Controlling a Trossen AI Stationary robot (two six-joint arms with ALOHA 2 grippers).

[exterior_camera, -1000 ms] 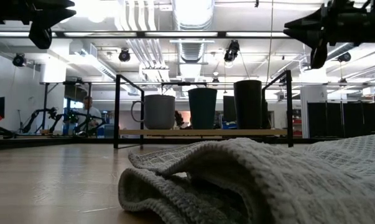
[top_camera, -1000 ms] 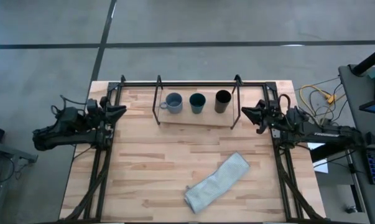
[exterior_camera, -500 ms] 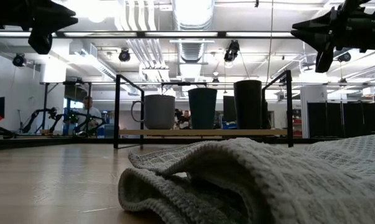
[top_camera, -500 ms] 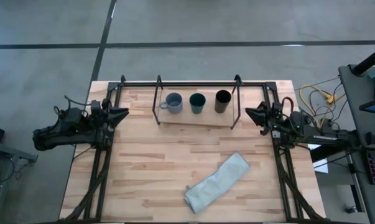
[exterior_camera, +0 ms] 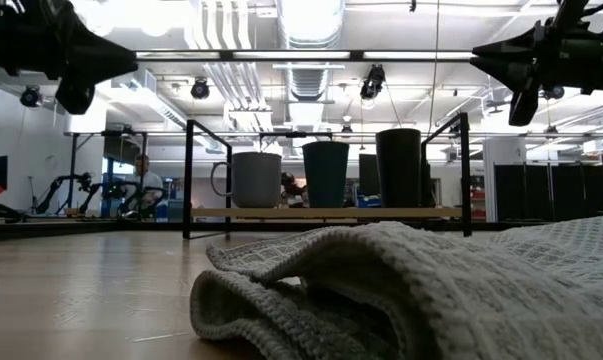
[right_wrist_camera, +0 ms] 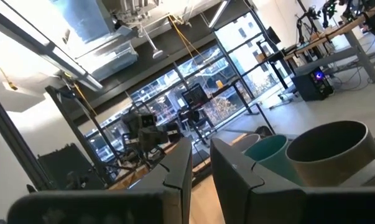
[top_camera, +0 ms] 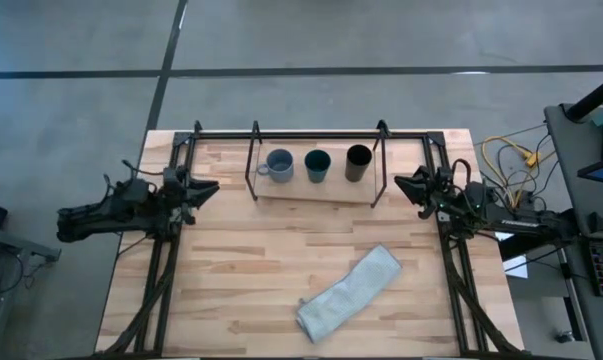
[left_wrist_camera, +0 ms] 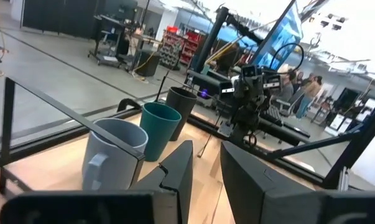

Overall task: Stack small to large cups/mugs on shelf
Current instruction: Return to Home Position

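Mug (top_camera: 279,165), teal cup (top_camera: 318,164) and black cup (top_camera: 358,160) line the shelf (top_camera: 311,191); left gripper (top_camera: 209,186) and right gripper (top_camera: 401,183) hover empty, fingers (left_wrist_camera: 178,168) nearly touching.

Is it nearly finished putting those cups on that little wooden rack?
It looks essentially done. The grey-blue handled mug, dark teal cup and taller black cup stand in a row, small to large, on the black-framed light-wood shelf. Nothing is in hand: the left gripper and right gripper hold nothing, out at the table's side edges. Probably only parking the arms remains.
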